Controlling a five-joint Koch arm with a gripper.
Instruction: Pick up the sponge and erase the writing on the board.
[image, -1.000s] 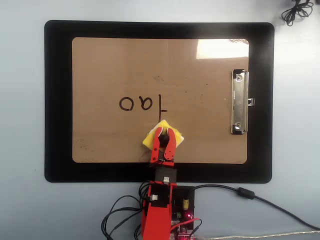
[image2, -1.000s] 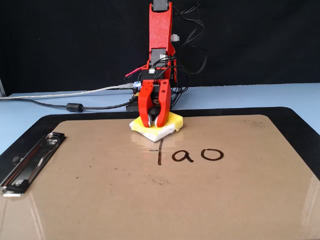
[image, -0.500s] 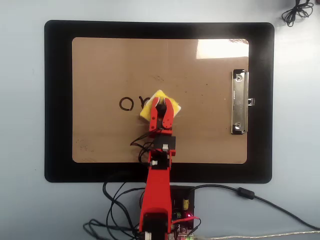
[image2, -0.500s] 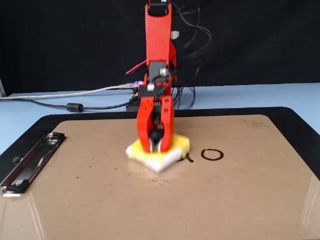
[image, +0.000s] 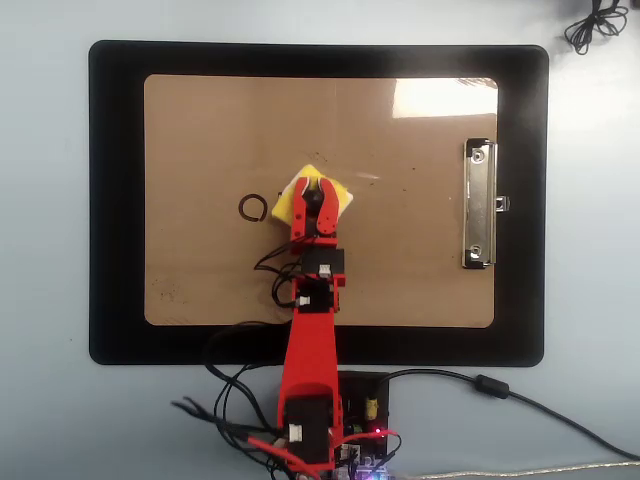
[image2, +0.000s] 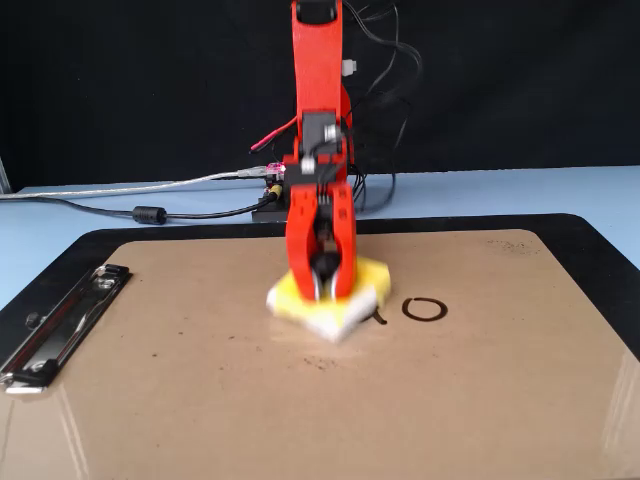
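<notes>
The tan board (image: 200, 130) (image2: 200, 400) lies on a black mat, its silver clip (image: 479, 204) (image2: 60, 320) at the right in the overhead view. My red gripper (image: 314, 188) (image2: 322, 287) is shut on the yellow sponge (image: 340, 196) (image2: 368, 280) and presses it flat on the board near the middle. Of the writing, only a dark "o" ring (image: 253, 208) (image2: 423, 309) shows clearly, just beside the sponge, with a short stroke (image2: 378, 316) at the sponge's edge. The sponge's black knob shows between the jaws.
The black mat (image: 115, 200) (image2: 600, 240) frames the board on a pale blue table. The arm's base and controller board (image: 355, 440) (image2: 270, 195) with loose cables sit at the board's near edge in the overhead view. A black cable (image: 600, 25) lies at the top right corner.
</notes>
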